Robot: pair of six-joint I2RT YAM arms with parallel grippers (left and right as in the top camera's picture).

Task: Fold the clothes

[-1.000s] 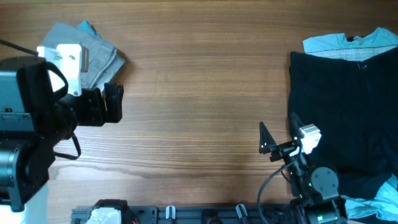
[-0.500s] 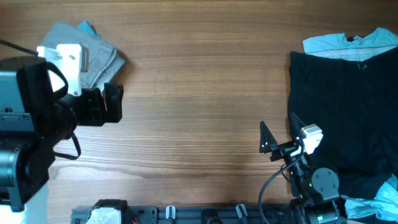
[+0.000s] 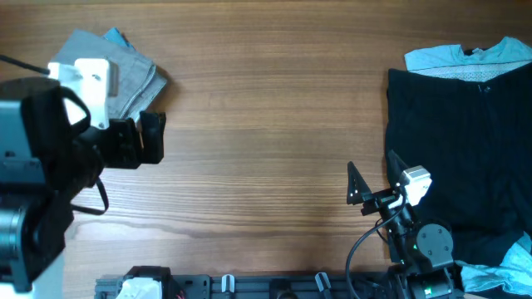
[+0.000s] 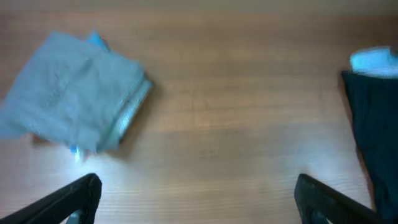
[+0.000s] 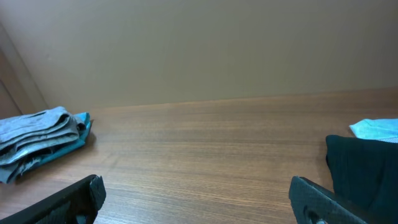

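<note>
The grey shorts [image 3: 125, 71] lie folded in a compact bundle at the far left of the table, on top of a blue item whose edge peeks out. They also show in the left wrist view [image 4: 68, 90] and the right wrist view [image 5: 37, 134]. My left gripper [image 3: 154, 137] is open and empty, just right of and nearer than the bundle, with bare wood between its fingers [image 4: 199, 205]. My right gripper [image 3: 371, 178] is open and empty over bare wood [image 5: 199, 199] near the front, right of centre.
A black garment [image 3: 465, 149] lies spread flat at the right, beside my right gripper. A light blue garment [image 3: 465, 56] shows at its far edge and again at the front right corner [image 3: 507, 270]. A black rail runs along the front edge [image 3: 249, 286].
The left arm's body has shifted very slightly. The grippers and the clothes are where they were.
</note>
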